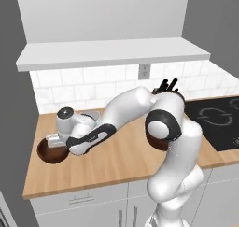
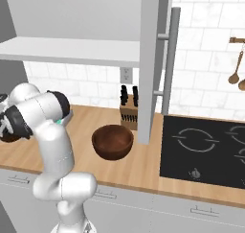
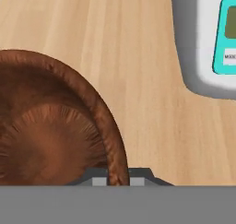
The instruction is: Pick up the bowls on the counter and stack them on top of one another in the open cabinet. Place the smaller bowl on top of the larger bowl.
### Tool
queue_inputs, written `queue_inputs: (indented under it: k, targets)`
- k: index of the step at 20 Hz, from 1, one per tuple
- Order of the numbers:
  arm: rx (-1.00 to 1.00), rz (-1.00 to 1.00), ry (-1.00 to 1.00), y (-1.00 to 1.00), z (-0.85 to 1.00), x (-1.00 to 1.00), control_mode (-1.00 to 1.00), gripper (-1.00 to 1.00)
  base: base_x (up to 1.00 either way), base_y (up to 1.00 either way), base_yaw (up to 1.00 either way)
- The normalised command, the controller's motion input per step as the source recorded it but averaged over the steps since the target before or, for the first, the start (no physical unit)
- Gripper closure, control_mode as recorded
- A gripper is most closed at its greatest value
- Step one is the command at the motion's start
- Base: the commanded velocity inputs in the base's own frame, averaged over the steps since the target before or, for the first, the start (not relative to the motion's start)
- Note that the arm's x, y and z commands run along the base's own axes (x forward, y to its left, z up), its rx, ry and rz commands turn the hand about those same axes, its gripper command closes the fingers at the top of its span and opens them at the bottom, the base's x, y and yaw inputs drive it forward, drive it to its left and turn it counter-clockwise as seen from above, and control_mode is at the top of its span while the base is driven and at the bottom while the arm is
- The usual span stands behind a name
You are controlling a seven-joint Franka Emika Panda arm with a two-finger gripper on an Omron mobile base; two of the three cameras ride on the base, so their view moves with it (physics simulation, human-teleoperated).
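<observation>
White tile backsplash (image 2: 201,59) with a wall outlet (image 1: 144,71), grey walls (image 1: 14,72) at the sides. Black cooktop (image 2: 206,148) set into the worktop, knife block (image 2: 128,112) behind. 2 wooden spoons (image 2: 235,69) hang at right.

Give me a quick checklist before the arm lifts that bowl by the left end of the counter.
1. Gripper astride the smaller bowl rim: ok, a fingertip on each side.
2. Gripper closed firmly on the rim: cannot tell.
3. Kitchen scale apart from the bowl: ok, bare counter between.
4. Cabinet shelf free for stacking: ok, its top is bare.
5. Larger bowl already in the cabinet: not ok, it sits on the counter.
</observation>
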Motion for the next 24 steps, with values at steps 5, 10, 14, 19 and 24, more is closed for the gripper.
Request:
queue_inputs:
  k: [5, 10, 14, 19, 24]
  targets:
    - [0.01, -0.18, -0.23, -1.0, 0.99, -0.22, -1.0, 1.0, 0.0, 0.0, 0.0]
    - [0.01, -0.24, -0.1, -1.0, 0.99, -0.22, -1.0, 1.0, 0.0, 0.0, 0.0]
    - [0.0, -0.31, 0.0, -1.0, 1.0, -0.11, -1.0, 1.0, 0.0, 0.0, 0.0]
    - [0.0, -0.35, 0.02, -1.0, 0.49, -0.07, -1.0, 1.0, 0.0, 0.0, 0.0]
    - [0.0, -0.33, 0.04, -1.0, 0.0, 0.0, -1.0, 1.0, 0.0, 0.0, 0.0]
